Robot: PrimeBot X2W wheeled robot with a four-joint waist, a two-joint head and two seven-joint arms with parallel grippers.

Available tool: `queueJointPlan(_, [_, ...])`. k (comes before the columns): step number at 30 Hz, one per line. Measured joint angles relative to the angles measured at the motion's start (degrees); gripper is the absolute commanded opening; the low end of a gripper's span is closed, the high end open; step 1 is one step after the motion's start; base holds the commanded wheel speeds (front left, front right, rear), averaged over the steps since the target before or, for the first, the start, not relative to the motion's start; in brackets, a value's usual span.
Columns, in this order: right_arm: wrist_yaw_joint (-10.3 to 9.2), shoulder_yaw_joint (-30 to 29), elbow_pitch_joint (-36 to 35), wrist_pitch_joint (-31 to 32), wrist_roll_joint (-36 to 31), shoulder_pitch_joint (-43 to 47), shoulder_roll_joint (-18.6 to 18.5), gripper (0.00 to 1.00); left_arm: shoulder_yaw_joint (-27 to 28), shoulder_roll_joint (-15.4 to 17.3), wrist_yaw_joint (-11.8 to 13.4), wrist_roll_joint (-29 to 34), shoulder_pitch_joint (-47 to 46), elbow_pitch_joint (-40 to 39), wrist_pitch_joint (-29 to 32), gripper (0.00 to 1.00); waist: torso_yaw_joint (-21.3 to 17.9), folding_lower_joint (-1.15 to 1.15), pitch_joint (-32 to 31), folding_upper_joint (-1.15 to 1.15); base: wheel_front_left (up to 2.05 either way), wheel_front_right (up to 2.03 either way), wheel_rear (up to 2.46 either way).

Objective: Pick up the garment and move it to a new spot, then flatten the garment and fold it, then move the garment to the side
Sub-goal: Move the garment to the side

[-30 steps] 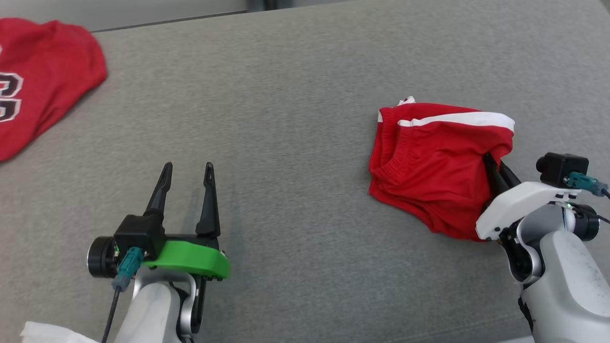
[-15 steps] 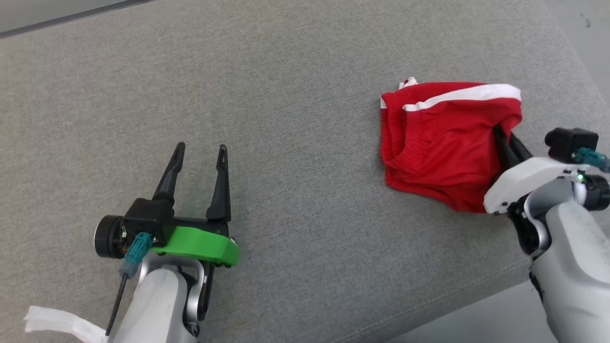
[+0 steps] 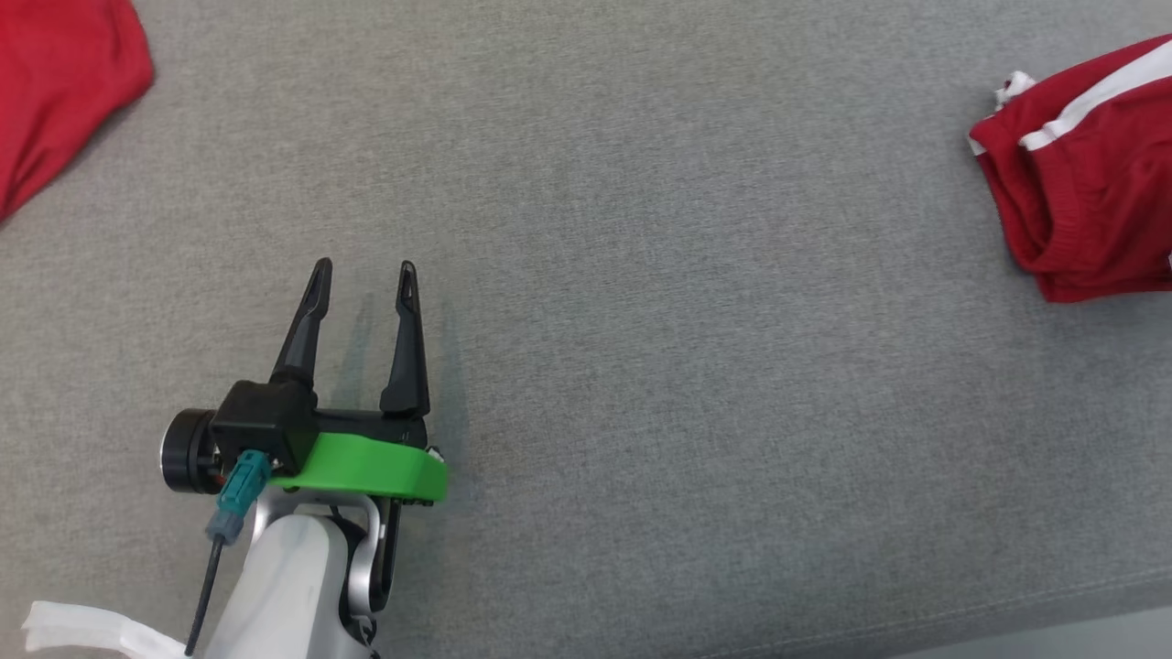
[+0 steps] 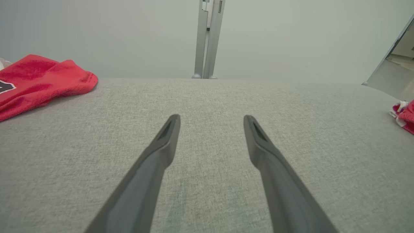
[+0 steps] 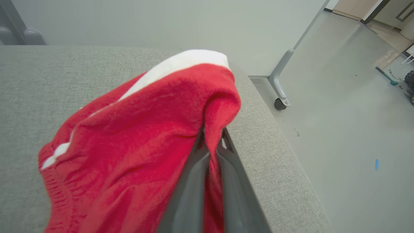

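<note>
Lying at the far left of the grey fabric tabletop (image 3: 641, 384), a second red cloth (image 3: 55, 82) is cut off by the head view's edge. Right of it, the left end effector (image 3: 363, 267) hovers over bare fabric with its two dark fingers spread wide and nothing between them. Well apart, at the far right of the head view, sits the garment (image 3: 1080, 220): red shorts with a white stripe and a ribbed, gathered waistband. It lies crumpled close to the tabletop's right edge, partly outside the head view. The waistband opening faces left and toward the robot. The white stripe slants from lower left to upper right in the head view, and the long axis seems to follow that line, though the cut-off part leaves this unsure. In the right wrist view, the right end effector (image 5: 213, 131) is clamped narrow on a raised fold at the garment's right end. Red cloth is pinched between its fingers and draped over their tips, and the rest trails down to the left onto the tabletop.
</note>
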Motion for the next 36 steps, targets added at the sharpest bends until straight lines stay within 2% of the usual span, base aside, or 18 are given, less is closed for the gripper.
queueJointPlan(7, [0.0,-4.9,3.5,0.5,-5.0,-2.4,-2.3,0.0,-0.2,0.3,0.2,-0.1,0.6,-0.7,-0.1,1.0,3.7,0.0,1.8,0.0,0.0,0.0,0.0])
queueJointPlan(14, [0.01,-11.1,5.5,-0.2,-10.1,-3.0,-2.8,0.0,-0.7,0.6,0.7,-0.1,1.2,-1.1,0.0,1.0,4.5,0.0,2.0,0.0,0.0,0.0,0.0])
queueJointPlan(15, [0.0,-11.8,5.7,-0.6,-10.6,-3.2,-2.8,0.23,-0.8,0.7,0.7,-0.1,1.2,-1.2,0.1,1.0,4.4,0.0,1.9,0.0,0.0,0.0,0.0])
queueJointPlan(16, [0.0,-12.2,5.9,-0.9,-11.2,-3.4,-2.6,0.66,-0.9,0.8,0.7,-0.1,1.2,-1.2,0.2,1.0,4.3,0.0,1.9,0.0,0.0,0.0,0.0])
queueJointPlan(17, [0.01,-12.6,6.0,-1.2,-11.7,-3.5,-2.3,1.0,-1.0,0.8,0.7,-0.1,1.2,-1.2,0.3,1.0,4.1,0.0,1.8,0.0,0.0,0.0,0.0])
queueJointPlan(25, [0.0,-13.2,5.8,-6.5,-14.6,-3.8,0.8,1.0,-1.5,0.9,0.8,-0.3,1.2,-0.7,0.7,1.0,3.2,0.0,0.8,0.0,0.0,0.0,0.0])
queueJointPlan(29, [0.0,-10.1,5.0,-8.2,-14.2,-4.5,2.6,1.0,-1.5,0.9,1.0,-0.7,1.4,-0.3,0.7,1.0,2.7,0.0,-0.4,0.0,0.0,0.0,0.0])
queueJointPlan(36, [0.0,-1.0,1.1,-9.4,-10.6,-4.6,6.1,1.0,-1.0,0.8,0.7,-1.9,1.2,2.0,0.0,1.0,2.0,0.0,-3.7,0.0,0.0,0.0,0.0])
